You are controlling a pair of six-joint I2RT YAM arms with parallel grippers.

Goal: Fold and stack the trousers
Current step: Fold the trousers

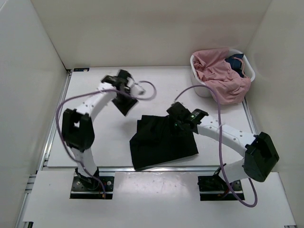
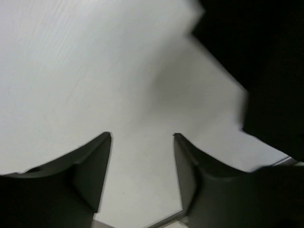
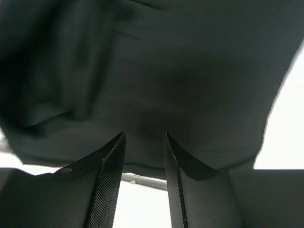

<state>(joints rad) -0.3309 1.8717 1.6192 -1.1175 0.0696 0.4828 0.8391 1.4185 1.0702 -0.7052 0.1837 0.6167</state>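
- The left gripper (image 2: 142, 137) fills the bottom of the frame, its two dark fingers (image 2: 90, 166) spread apart with nothing between them.
- The white table (image 2: 71, 71) lies under them.
- The black trousers (image 2: 266, 71) fill the upper right corner, blurred, clear of both fingers.

Black trousers (image 1: 161, 140) are lying on the table (image 1: 104, 142), close to its front edge and about midway across. I am reading them as folded into a rough, skewed square, lying mostly flat, with the near-left corner flaring out toward the edge. Soft wrinkles are showing along one side in the right wrist view. A pink garment (image 1: 218, 71) is spilling over the white basket (image 1: 250, 71) at far right; I am not able to tell if it is trousers.
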